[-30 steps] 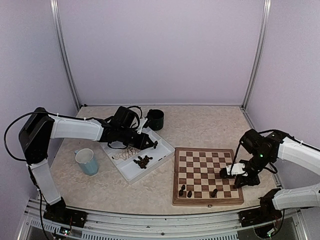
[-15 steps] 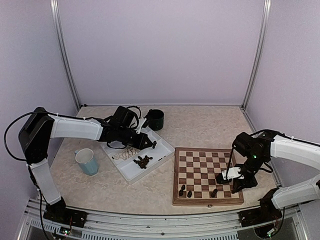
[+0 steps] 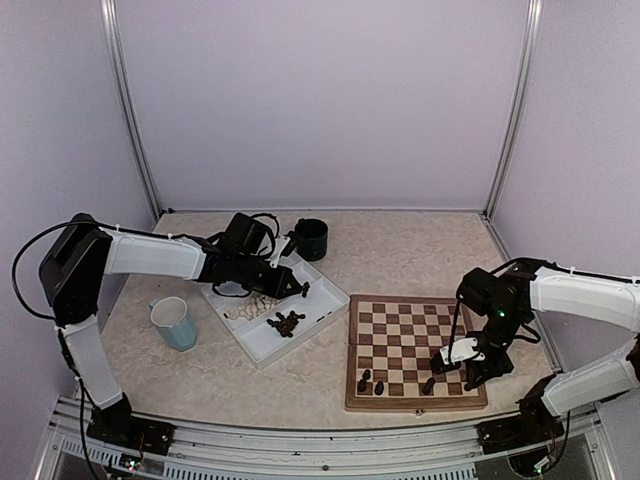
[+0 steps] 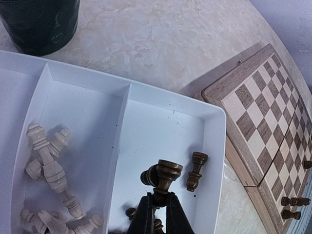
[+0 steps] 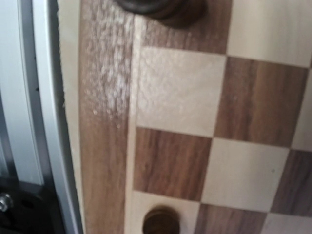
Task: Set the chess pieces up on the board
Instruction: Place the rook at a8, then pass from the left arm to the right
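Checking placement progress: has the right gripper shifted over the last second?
Yes. The right gripper moved slightly toward the near edge of the board.

Both arms move, the left one only slightly. The right wrist [image 3: 487,295] swings left in two steps, the first larger, coming closer to the board's [image 3: 400,330] right edge. The right gripper [image 3: 447,360] shifts slightly toward the near edge. It now sits over the squares near the near-right corner, just beside the dark piece [image 3: 428,385] on the near row, which it was already close to before. The white forearm link reaches further left and lies flatter across the view. Whether the jaws have changed can't be read from the frames.
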Action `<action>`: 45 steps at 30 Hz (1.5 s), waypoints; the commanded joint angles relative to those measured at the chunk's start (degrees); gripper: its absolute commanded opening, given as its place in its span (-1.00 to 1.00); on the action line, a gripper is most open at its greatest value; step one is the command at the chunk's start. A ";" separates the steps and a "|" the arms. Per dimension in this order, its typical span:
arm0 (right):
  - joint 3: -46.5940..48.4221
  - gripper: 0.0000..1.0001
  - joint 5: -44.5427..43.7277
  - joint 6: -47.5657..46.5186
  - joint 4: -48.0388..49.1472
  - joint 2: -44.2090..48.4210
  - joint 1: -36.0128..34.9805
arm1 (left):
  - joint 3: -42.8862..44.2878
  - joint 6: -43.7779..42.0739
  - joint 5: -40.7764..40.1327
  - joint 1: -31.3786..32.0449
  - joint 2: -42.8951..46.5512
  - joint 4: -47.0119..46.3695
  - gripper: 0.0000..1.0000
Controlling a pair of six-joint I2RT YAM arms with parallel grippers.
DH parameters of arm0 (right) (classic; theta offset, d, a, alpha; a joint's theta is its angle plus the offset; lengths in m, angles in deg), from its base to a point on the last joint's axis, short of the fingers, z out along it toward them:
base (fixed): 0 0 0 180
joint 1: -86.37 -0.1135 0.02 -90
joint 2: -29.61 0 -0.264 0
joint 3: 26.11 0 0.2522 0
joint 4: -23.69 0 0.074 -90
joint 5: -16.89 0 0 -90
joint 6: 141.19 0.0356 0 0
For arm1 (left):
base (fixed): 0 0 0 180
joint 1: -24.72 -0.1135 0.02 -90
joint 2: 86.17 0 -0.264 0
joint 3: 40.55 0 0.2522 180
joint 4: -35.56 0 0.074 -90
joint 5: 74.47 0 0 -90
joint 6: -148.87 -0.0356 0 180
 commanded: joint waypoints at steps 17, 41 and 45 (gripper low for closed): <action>18.58 -0.21 4.70 -9.00 -9.52 -1.67 -0.09 | -0.66 1.07 5.88 -0.42 1.75 -3.76 -0.88; 22.66 -0.11 70.88 104.28 96.76 -31.80 13.59 | -2.43 11.35 5.95 8.57 12.32 -34.83 -0.88; 19.82 -0.04 71.52 124.58 120.25 -35.58 11.97 | -2.27 12.35 6.24 9.81 10.95 -37.39 -0.88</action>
